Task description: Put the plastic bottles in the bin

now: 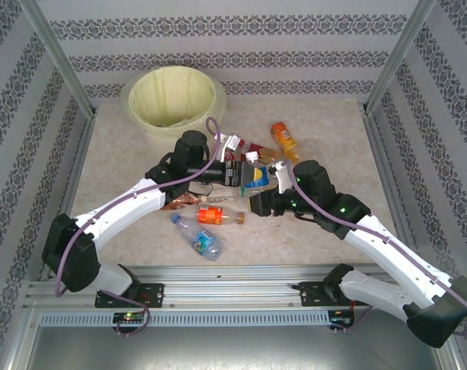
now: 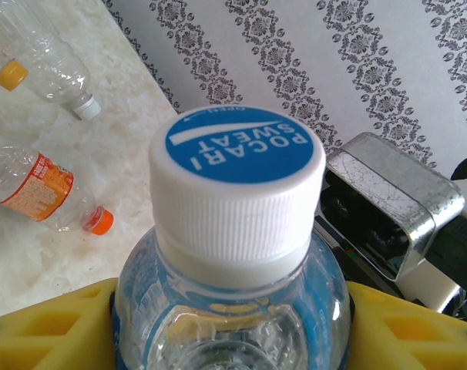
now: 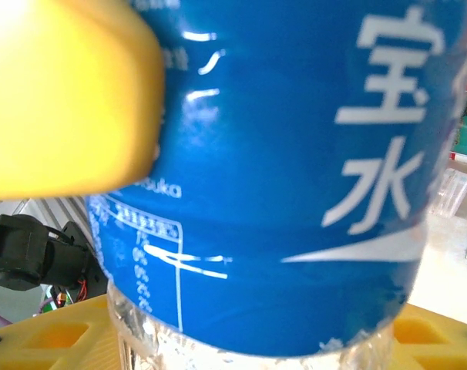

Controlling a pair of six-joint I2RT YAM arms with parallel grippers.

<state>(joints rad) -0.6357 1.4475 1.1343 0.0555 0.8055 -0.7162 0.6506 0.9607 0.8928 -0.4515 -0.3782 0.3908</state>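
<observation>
Overhead view of a pale marbled table walled in patterned paper; two white robot arms reach from the near edge and meet at the middle of the table; between them is a blue-labelled bottle, a clear plastic bottle with a white cap printed "Pocari Sweat"; from the left wrist camera, the left gripper has its yellow fingers closed against the bottle's shoulder on both sides, cap pointing towards the camera; from the right wrist camera, the right gripper has its own yellow fingers pressed to either side of the same bottle, the blue label very close to the lens; both grippers grip this one bottle; the bin, round and cream-white with a pale yellow liner, stands at the far left of the table, well apart from the held bottle; other plastic bottles lie on the table: an orange bottle and a red-labelled bottle beyond the grippers, an orange-labelled bottle and a brownish bottle nearer, and a clear bottle with a blue-green label closest to the arm bases.
</observation>
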